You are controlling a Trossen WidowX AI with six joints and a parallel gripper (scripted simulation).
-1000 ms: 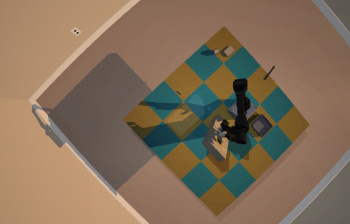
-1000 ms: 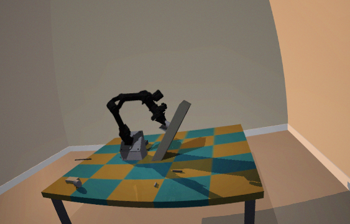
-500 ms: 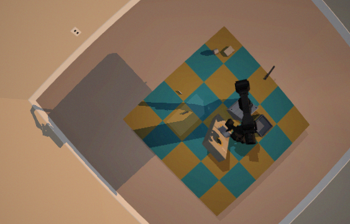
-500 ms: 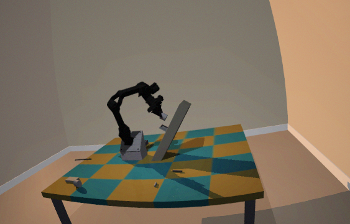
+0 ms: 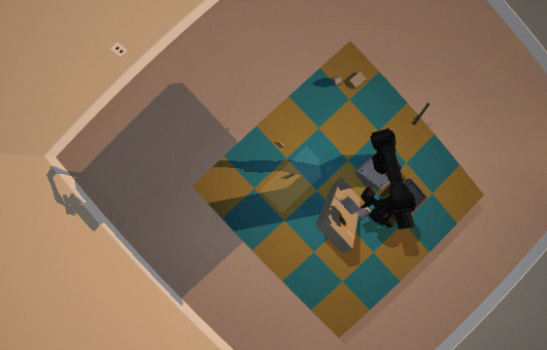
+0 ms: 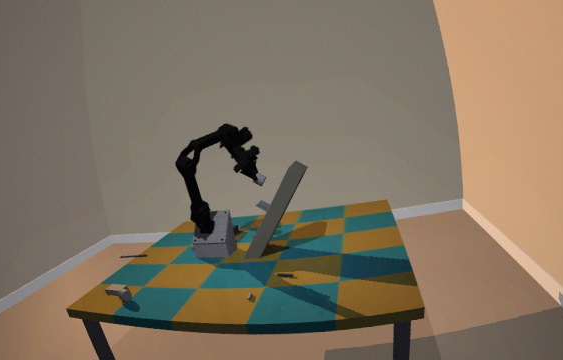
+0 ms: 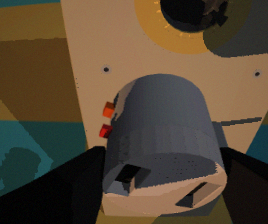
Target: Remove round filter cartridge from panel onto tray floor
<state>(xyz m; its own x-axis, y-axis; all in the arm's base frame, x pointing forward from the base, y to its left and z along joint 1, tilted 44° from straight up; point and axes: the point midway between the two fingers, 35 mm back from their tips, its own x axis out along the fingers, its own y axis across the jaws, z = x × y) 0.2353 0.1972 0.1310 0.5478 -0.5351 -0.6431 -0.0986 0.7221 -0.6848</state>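
The round grey filter cartridge (image 5: 363, 212) (image 6: 260, 179) (image 7: 160, 120) is out of the service panel (image 5: 350, 237) (image 6: 281, 205) (image 7: 92, 30). Its pale face with two dark slots points back at the wrist camera, and red and orange tabs stick out of its side. My gripper (image 7: 162, 157) is shut on the cartridge, with one dark finger on each side, and holds it in the air in front of the leaning panel. The panel's round opening (image 5: 343, 221) (image 7: 187, 12) has an orange ring and looks dark inside. The tray (image 5: 418, 187) is partly hidden under my arm.
A grey ledge (image 5: 350, 204) (image 6: 262, 205) juts from the panel's face. The robot's base (image 5: 370, 175) (image 6: 213, 246) stands beside the panel. A pale block (image 5: 358, 80), a small cylinder (image 5: 337, 81) and a dark rod (image 5: 420, 114) (image 6: 133, 256) lie farther off.
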